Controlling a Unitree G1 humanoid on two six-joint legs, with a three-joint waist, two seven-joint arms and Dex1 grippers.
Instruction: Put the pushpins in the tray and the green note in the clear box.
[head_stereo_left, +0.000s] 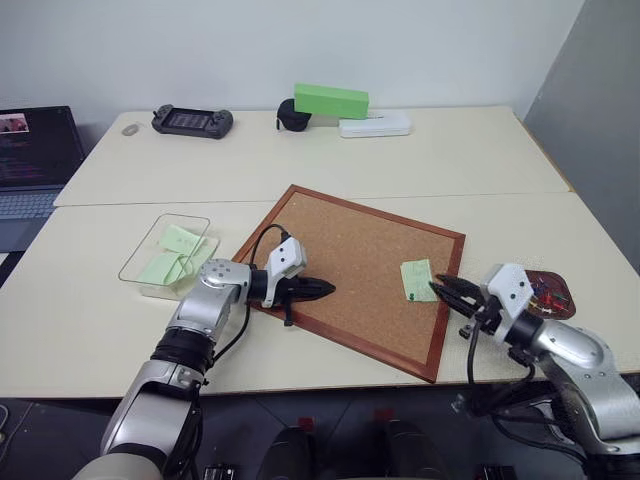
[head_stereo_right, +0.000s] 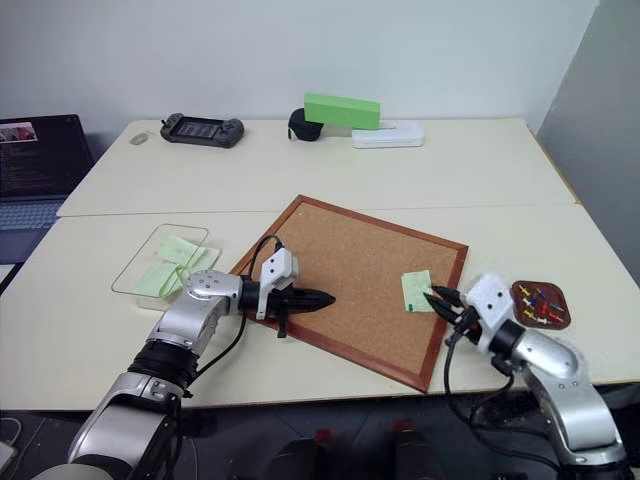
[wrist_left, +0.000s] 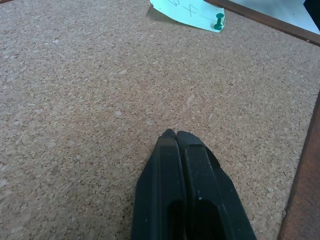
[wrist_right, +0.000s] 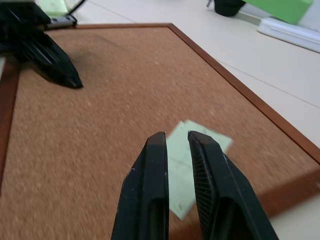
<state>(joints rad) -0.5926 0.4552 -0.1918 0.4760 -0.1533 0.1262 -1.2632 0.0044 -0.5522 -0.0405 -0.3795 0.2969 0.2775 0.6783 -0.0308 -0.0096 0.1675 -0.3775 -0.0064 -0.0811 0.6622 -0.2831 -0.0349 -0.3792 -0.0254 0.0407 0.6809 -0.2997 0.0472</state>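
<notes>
You are looking down on a pale desk (head_stereo_left: 330, 165) carrying a wood-framed corkboard (head_stereo_left: 350, 270) that is lying turned at an angle. Your left end effector (head_stereo_left: 318, 290) is hovering over the near-left part of the cork, pointing across the board toward the right, and its two black fingers (wrist_left: 175, 150) are pressing together, fully closed and holding nothing.

Your right end effector (head_stereo_left: 447, 289) is sitting at the board's right edge, pointing toward the green note (head_stereo_left: 418, 280). Its fingers (wrist_right: 157, 150) are standing slightly apart with a narrow gap between them, and nothing is showing in that gap. In the right wrist view the note is lying just past the fingertips, and you cannot tell whether they are touching it.

The green note is lying flat on the cork near the board's right frame, and a green pushpin (wrist_left: 218, 22) is standing in its corner, as the left wrist view is showing.

The tray (head_stereo_right: 540, 304) is resting on the desk just right of the board, behind your right wrist, and several pushpins (head_stereo_right: 541, 300) with red, yellow and blue heads are lying in it. The clear box (head_stereo_left: 150, 275) is sitting on the desk left of the board, near your left forearm, and a few pale-green slips (head_stereo_left: 180, 253) are lying inside it.

Along the far side of the desk a dark handheld game console (head_stereo_left: 192, 121), a bright green block (head_stereo_left: 331, 100) and a white flat case (head_stereo_left: 375, 125) are resting. A laptop (head_stereo_left: 35, 155) is standing open at the far left.
</notes>
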